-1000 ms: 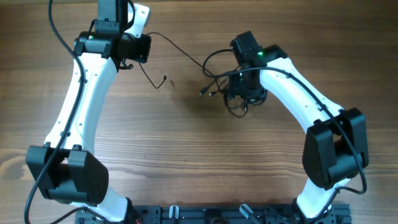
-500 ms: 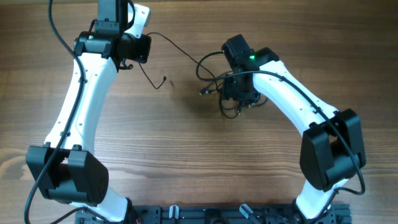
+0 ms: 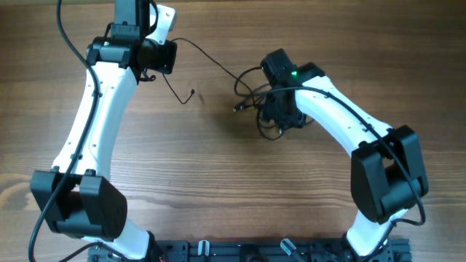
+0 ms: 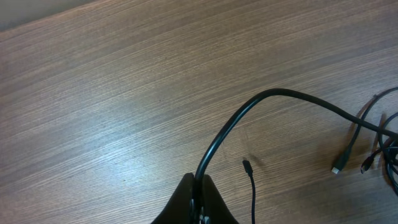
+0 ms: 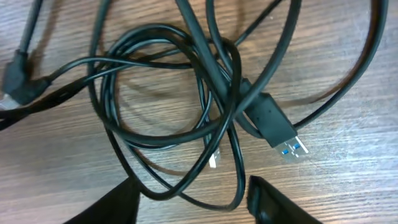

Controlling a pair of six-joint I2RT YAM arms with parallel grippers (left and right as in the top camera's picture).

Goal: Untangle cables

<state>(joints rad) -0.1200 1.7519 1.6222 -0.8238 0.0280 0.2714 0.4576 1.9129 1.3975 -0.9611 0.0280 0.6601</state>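
A tangle of thin black cables (image 3: 268, 116) lies on the wooden table right of centre; in the right wrist view it shows as looped cords (image 5: 168, 106) with a blue USB plug (image 5: 283, 138). My right gripper (image 5: 193, 202) is open just above the loops, its fingers on either side of the lowest loop. My left gripper (image 4: 198, 190) is shut on one cable (image 4: 249, 112) that runs to the tangle. That cable's loose plug end (image 3: 191, 92) hangs below it.
Loose plug ends (image 4: 339, 168) lie at the left edge of the tangle (image 3: 239, 108). The wooden table (image 3: 218, 182) stretches wide toward the front. The arm bases (image 3: 247, 251) stand at the near edge.
My right gripper moved slightly left over the tangle, then slightly down, shifting the loops. The left arm has not moved.
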